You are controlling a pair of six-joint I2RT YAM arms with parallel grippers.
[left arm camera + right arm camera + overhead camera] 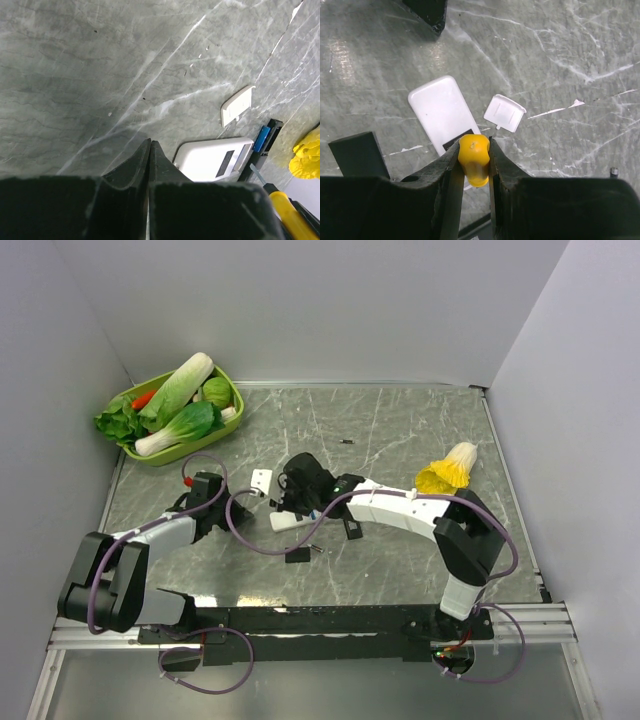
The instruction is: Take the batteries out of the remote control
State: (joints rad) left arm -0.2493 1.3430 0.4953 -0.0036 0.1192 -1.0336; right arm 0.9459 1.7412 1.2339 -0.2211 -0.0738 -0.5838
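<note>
My right gripper [475,150] is shut on a yellow-handled screwdriver [474,159], held just above the white remote control [441,112]. That remote [292,521] lies mid-table under the right gripper [292,498]. Its white cover plate [505,112] lies loose beside it. A blue battery [261,139] sits in a black holder [266,150] beyond the remote [212,160]. Left of the remote, my left gripper [150,143] is shut with nothing in it, low over bare table [212,502].
A green basket [232,390] of toy vegetables stands at the back left. A yellow toy cabbage [448,470] lies at the right. Small black pieces [297,556] lie near the remote, and a black block [359,154] is beside the right gripper.
</note>
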